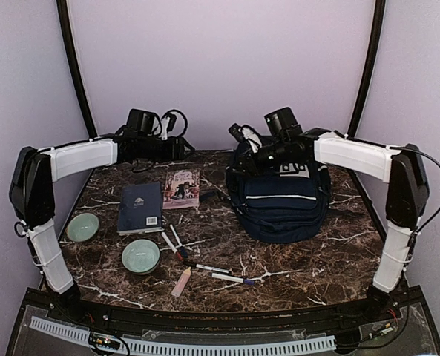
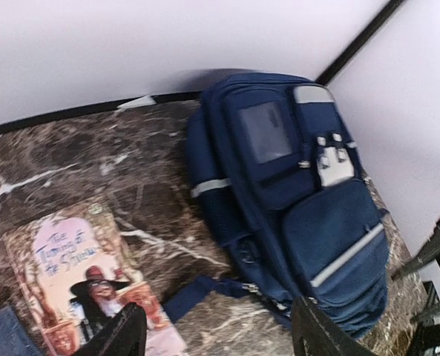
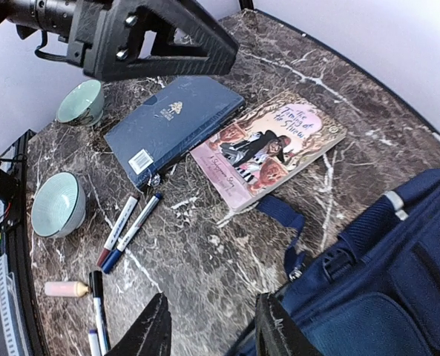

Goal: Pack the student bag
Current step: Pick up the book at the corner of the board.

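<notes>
Black fingers of the left pincer are seen at the bottom edge of the left wrist view, spread wide with nothing between them. The right pincer is likewise held open and empty.

The student bag is laid flat on the marble tabletop, front pocket up, ahead of the left pincer and to its right. In the right wrist view it is found just beside the right pincer, under its right finger, and a navy strap is stretched out ahead of that pincer.

A pink-covered book is placed further ahead of the right pincer, touching a navy-blue book beyond it. To the left of that pincer, 4 markers, a pale tube and 2 pale green bowls are scattered.
</notes>
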Available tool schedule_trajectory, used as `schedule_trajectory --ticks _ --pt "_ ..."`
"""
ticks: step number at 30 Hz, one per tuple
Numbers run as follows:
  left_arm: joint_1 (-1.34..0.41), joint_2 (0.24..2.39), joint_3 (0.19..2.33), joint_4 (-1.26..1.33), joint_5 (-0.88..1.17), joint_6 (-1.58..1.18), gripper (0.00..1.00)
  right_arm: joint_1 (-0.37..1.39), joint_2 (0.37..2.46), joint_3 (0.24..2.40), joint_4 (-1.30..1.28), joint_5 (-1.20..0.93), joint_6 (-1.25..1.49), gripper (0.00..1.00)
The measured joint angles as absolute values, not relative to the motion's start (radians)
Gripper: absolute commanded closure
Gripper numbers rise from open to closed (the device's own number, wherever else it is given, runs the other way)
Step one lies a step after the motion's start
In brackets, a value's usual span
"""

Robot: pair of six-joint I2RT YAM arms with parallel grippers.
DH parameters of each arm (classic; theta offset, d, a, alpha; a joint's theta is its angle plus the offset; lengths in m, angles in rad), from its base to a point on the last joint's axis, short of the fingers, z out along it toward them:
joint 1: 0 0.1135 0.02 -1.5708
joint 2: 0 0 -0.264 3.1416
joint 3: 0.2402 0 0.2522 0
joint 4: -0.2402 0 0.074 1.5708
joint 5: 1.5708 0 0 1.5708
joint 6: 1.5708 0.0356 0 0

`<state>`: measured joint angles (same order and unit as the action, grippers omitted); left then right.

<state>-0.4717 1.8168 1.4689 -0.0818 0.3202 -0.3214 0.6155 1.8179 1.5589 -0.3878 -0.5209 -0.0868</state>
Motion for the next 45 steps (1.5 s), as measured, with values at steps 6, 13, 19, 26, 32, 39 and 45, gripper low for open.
schedule_trajectory --ticks 6,13,19,26,32,39,45 --pt "-0.358 1.953 1.476 -0.098 0.297 -0.392 0.29 0.677 2.074 1.721 -0.296 -0.519 0.058 0.66" --pt "-0.316 2.107 1.553 -0.108 0.295 -0.445 0.25 0.692 2.329 1.919 -0.242 -0.545 0.199 0.66" --pt "-0.292 2.145 1.59 -0.114 0.275 -0.484 0.25 0.692 2.488 2.029 -0.216 -0.578 0.3 0.68" --pt "-0.263 2.178 1.617 -0.125 0.269 -0.494 0.25 0.696 2.604 2.126 -0.176 -0.608 0.392 0.68" --pt "-0.245 2.223 1.667 -0.171 0.278 -0.49 0.25 0.697 2.627 2.143 -0.146 -0.605 0.453 0.68" --pt "-0.224 2.278 1.74 -0.239 0.304 -0.482 0.27 0.698 2.64 2.143 -0.128 -0.558 0.515 0.73" --pt "-0.211 2.328 1.805 -0.289 0.352 -0.475 0.32 0.698 2.64 2.131 -0.11 -0.529 0.563 0.73"
